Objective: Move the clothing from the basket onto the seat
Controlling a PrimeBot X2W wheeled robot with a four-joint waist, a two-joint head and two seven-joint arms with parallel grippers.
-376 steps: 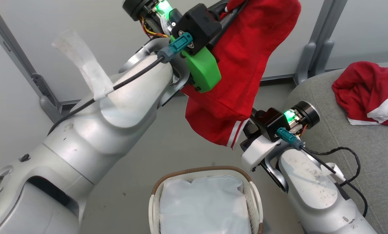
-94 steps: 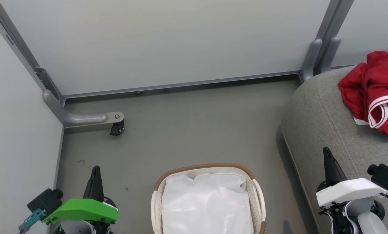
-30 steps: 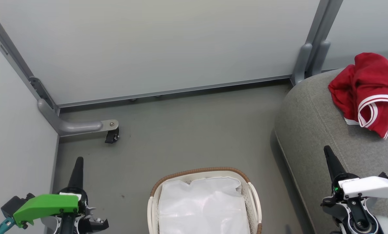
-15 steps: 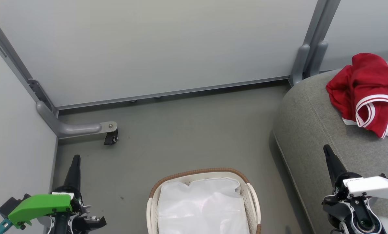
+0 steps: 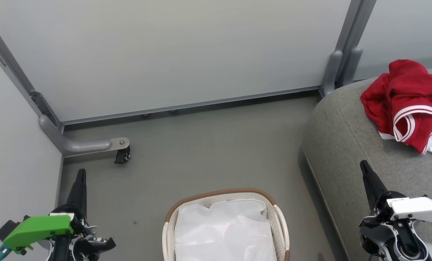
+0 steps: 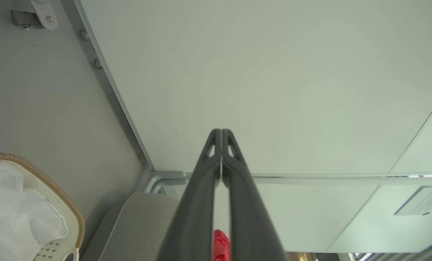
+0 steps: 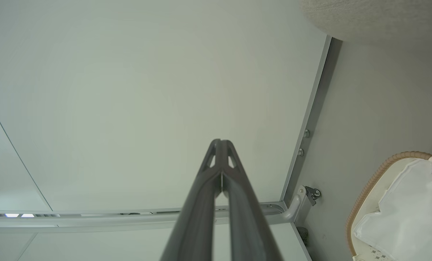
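The white basket (image 5: 277,221) with its brown woven rim stands on the floor at the bottom middle of the head view, holding just its white fabric liner (image 5: 225,232). Red clothing with white trim (image 5: 406,101) lies crumpled on the grey seat (image 5: 346,145) at the right. My left gripper (image 5: 81,173) is shut and empty at the lower left, left of the basket. At the lower right, my right gripper (image 5: 363,165) is shut and empty over the seat's front edge. The wrist views show each pair of fingers (image 6: 221,132) (image 7: 220,142) pressed together, with the basket rim (image 6: 38,172) (image 7: 368,188) to one side.
Pale partition walls (image 5: 183,47) close the space at the back and left. A grey wall foot with a black caster (image 5: 120,156) juts onto the floor at the left. A grey post (image 5: 340,63) stands at the seat's far corner. Bare grey floor (image 5: 208,145) lies between basket and wall.
The head view has shifted slightly. Both grippers stay shut at the lower corners, the left one drifting a little left and down. Basket and clothing lie as before.
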